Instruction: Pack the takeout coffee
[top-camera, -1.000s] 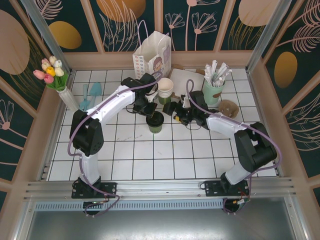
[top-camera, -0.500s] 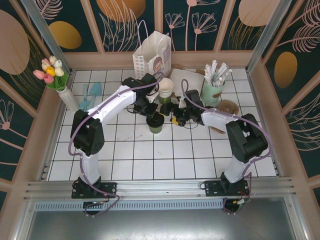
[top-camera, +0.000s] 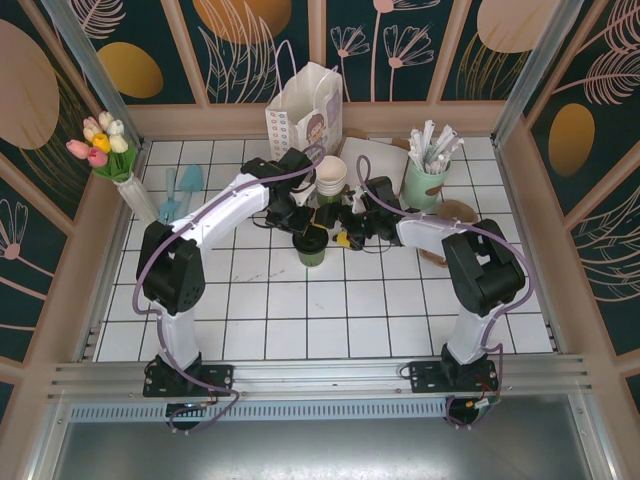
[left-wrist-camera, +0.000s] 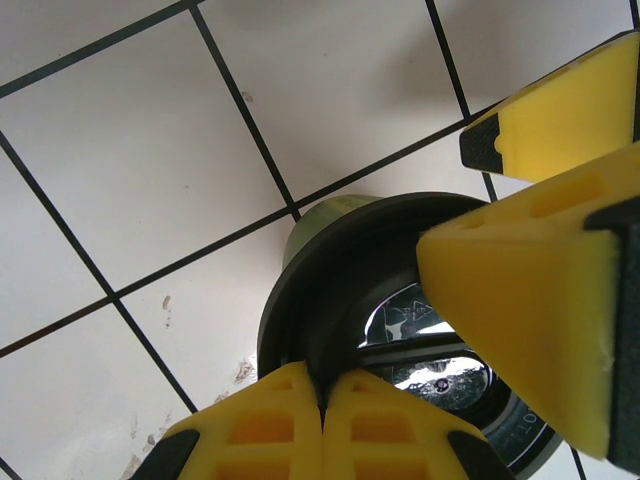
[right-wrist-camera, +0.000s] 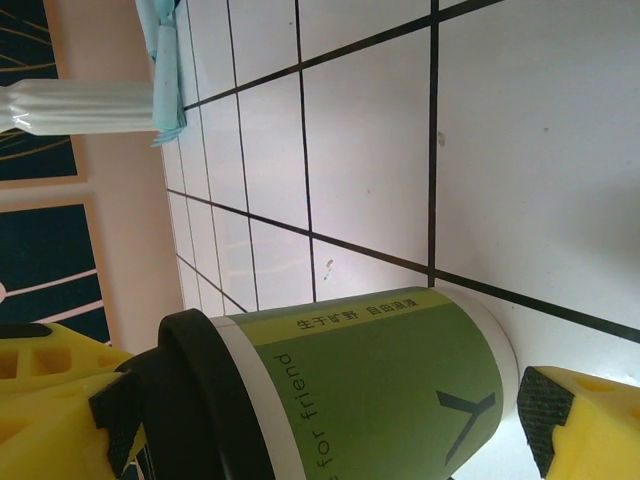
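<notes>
Takeout coffee (top-camera: 311, 248): dark-green paper cup with black lid, upright on the white-tiled surface (top-camera: 300, 320), toward its rear middle. It stands in front of the white paper bag (top-camera: 305, 112) and near the stack of cream cups (top-camera: 331, 176).

Left gripper (left-wrist-camera: 322, 398): fingers pressed fully together with nothing between them, tips over the rear-left rim of the lid. Contact with the lid cannot be told.

Right gripper (top-camera: 346, 232): jaws spread wide at the cup's right side. One yellow finger lies across the lid, the other low beside the cup's base; no grip on the cup.

Mint-green cup of wrapped straws (top-camera: 428, 176): rear right, well apart.

Vase of tulips (top-camera: 102, 142): at the left edge.
</notes>
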